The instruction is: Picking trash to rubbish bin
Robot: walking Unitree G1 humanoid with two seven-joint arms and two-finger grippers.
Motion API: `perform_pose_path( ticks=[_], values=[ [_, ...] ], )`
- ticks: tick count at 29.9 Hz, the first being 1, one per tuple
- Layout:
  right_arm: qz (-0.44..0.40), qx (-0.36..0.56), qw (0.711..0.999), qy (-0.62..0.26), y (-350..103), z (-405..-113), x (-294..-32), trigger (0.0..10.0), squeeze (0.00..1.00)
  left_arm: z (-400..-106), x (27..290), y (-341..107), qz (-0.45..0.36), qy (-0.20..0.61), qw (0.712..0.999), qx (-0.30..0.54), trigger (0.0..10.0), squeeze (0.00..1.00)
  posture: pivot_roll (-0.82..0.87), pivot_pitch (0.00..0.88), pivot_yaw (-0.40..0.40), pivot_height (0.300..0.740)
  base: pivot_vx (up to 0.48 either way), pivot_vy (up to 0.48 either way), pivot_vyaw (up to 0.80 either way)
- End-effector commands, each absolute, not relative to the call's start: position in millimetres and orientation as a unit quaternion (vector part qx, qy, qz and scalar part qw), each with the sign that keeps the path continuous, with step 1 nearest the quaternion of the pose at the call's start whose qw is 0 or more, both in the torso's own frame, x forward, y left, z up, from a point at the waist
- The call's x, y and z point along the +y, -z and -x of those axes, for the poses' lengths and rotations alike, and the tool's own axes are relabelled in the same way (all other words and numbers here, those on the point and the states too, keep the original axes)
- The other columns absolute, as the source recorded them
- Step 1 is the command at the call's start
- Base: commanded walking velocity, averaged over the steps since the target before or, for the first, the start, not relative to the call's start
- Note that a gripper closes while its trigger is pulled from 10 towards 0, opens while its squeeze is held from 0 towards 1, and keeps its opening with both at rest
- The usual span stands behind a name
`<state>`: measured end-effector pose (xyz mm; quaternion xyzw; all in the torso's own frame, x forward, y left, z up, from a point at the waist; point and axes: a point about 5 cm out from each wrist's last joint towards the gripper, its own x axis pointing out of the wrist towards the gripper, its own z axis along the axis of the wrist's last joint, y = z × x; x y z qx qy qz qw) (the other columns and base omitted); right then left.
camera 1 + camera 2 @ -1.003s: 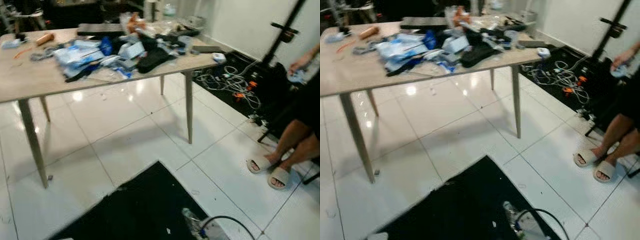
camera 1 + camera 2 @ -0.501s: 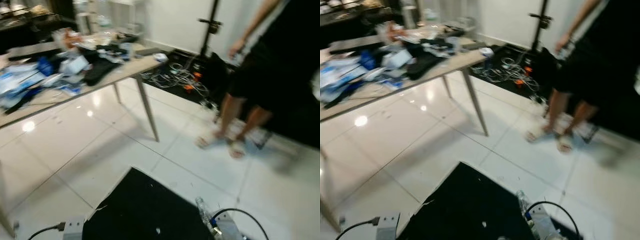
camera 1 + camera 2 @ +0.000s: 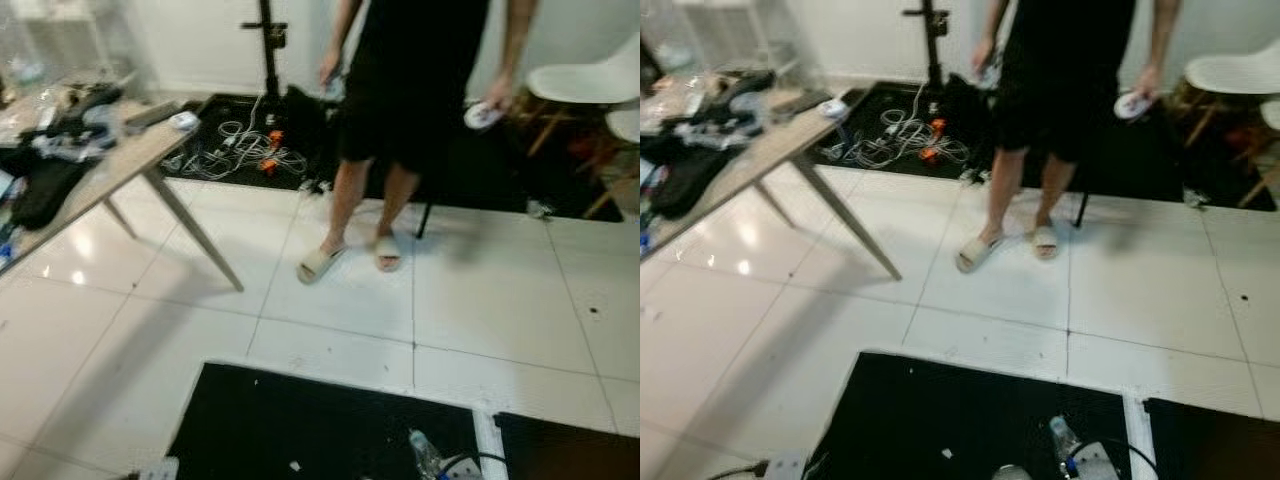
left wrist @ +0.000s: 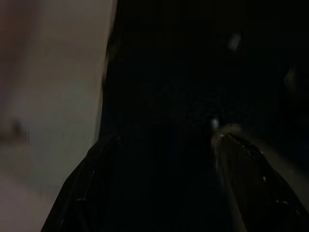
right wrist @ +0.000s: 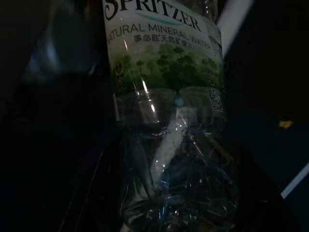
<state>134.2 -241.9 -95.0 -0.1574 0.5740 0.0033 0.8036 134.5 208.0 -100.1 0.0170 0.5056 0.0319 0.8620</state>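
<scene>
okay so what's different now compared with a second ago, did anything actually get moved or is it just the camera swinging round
Mostly the camera: the robot has turned to its right, so the cluttered table slid to the left edge, the person in sandals and the tangle of cables came into the middle, and the white chair came in at the right edge. Nothing was picked up or let go. The right pincer still holds the crumpled water bottle, seen low in the head views.

Camera view has swung toward the robot's right since the earlier frames. The cluttered counter [image 3: 120, 165], formerly spanning the upper frame, now sits at the 10 o'clock edge. The person [image 3: 410, 90], earlier at the 3 o'clock margin, now stands at 12 o'clock, sandals [image 3: 320, 263] on the white tile. A white chair [image 3: 585, 80] has entered at 2 o'clock. The cable tangle [image 3: 245, 150] now lies at 11 o'clock.
</scene>
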Motion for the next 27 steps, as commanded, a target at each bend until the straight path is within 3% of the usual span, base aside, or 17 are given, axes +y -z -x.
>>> perform_pose_path(
  ticks=[1,11,27],
  values=[
    [0.148,0.578,0.803,-0.012,99,-131,-232,10.0,0.0,-119,209,105,-0.017,-0.033,0.848,0.529,10.0,0.0,-0.1,0.044,0.085,0.74,0.0,0.0,-0.79],
    [0.155,0.561,0.813,-0.027,95,-146,-225,10.0,0.0,-123,208,104,-0.016,-0.029,0.85,0.526,10.0,0.0,-0.09,0.039,0.091,0.74,0.0,0.0,-0.79],
    [0.147,0.563,0.813,-0.023,96,-144,-224,10.0,0.0,-123,205,105,-0.031,-0.014,0.847,0.53,10.0,0.0,-0.07,0.025,0.083,0.74,0.0,0.0,-0.79]
  ],
)
